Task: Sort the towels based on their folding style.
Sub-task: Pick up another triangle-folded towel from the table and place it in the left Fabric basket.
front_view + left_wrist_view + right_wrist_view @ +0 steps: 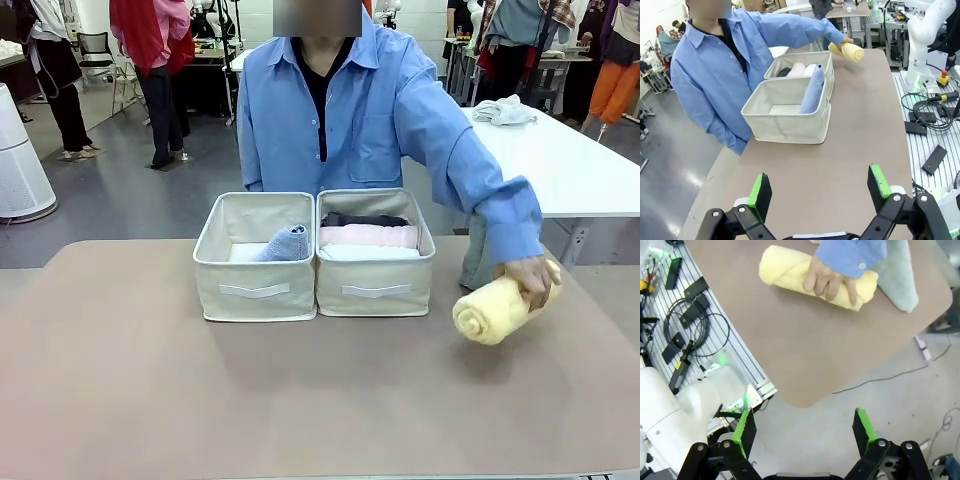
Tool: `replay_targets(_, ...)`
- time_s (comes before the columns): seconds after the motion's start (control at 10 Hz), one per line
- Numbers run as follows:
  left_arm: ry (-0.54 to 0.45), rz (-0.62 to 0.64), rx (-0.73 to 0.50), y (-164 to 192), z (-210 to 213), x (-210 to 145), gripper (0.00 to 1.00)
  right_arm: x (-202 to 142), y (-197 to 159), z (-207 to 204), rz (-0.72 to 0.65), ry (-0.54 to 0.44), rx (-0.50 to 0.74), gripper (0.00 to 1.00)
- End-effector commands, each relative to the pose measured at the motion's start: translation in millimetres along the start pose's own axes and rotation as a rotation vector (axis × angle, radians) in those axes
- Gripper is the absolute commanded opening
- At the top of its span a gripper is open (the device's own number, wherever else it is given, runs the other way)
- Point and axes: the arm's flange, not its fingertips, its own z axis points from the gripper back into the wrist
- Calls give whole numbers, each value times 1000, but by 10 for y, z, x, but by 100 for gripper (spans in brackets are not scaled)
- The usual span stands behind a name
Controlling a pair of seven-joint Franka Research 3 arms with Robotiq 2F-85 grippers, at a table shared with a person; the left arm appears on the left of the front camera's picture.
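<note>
Left gripper (819, 192): jaws wide, empty, hovering over bare table (840, 140) short of the boxes. Right gripper (805, 427): jaws wide too, nothing between them, hanging past the table's corner above the floor, with cables off to one side.

Yellow roll (815, 275) is just above the table near that corner with the person's hand (831, 281) gripping it. Probably setting it down or picking it up, on the right arm's side. Pale teal towel (900, 280) sits right behind it, touching, partly under the sleeve.

Two beige boxes sit side by side mid-table. Left box (255, 292) has the light blue cone (286, 244) leaning at its inner wall. Right box (375, 292) is packed in a row with dark grey roll (362, 219), pink roll (368, 236), white roll (365, 253). So cones left, rolls right; my guess is yellow belongs right, teal left.

Writing: none readable. Box fronts carry only blank white strips.
</note>
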Motion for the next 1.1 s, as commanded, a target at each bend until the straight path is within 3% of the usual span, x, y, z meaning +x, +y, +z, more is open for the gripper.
replay_targets(0.0,-22,-17,11,-33,-6,-3,100,32,-35,-34,0,7,0,100)
replay_targets(0.7,-22,-17,11,-33,-6,-3,100,8,-13,-18,0,3,4,100)
replay_targets(1.0,-22,-17,11,-33,-6,-3,100,433,-120,-29,71,1,-104,100)
